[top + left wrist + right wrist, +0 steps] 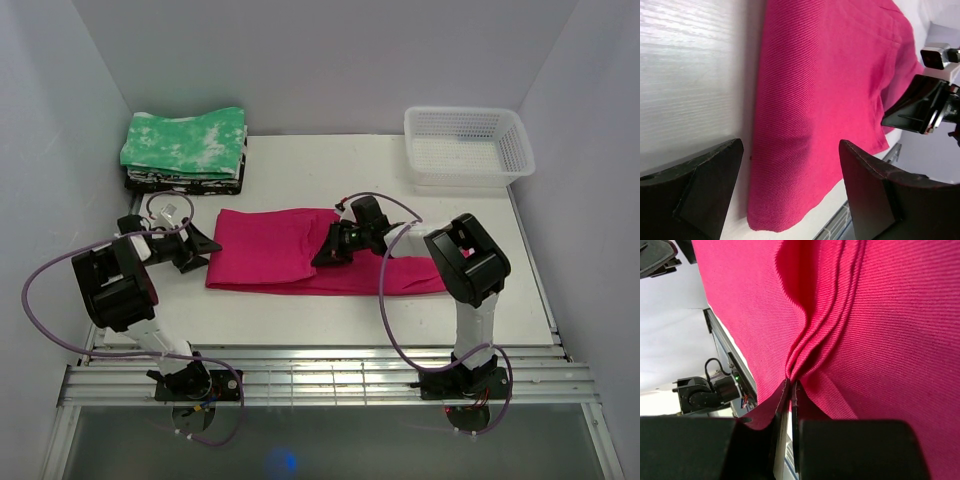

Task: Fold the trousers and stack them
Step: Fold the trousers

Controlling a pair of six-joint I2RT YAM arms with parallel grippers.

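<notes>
We see bright magenta-pink soft fabric trousers (270, 262) on the white bench (300, 315), a fold pinched in the right jaws. The left jaws gape beside them, and the white plastic mesh basket (465, 113) stands well apart.

White wood-grain surface (300, 170), matte. Plain pale grey walls (330, 60) enclose left, back, right. Slotted metal rails (330, 380) along near edge. White mesh basket (466, 176) in back right corner; folded green-white cloth (185, 145) back left. Soft, even light.

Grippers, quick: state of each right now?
Left gripper: open, holding nothing.
Right gripper: closed, pinching a fold of the trousers.
</notes>
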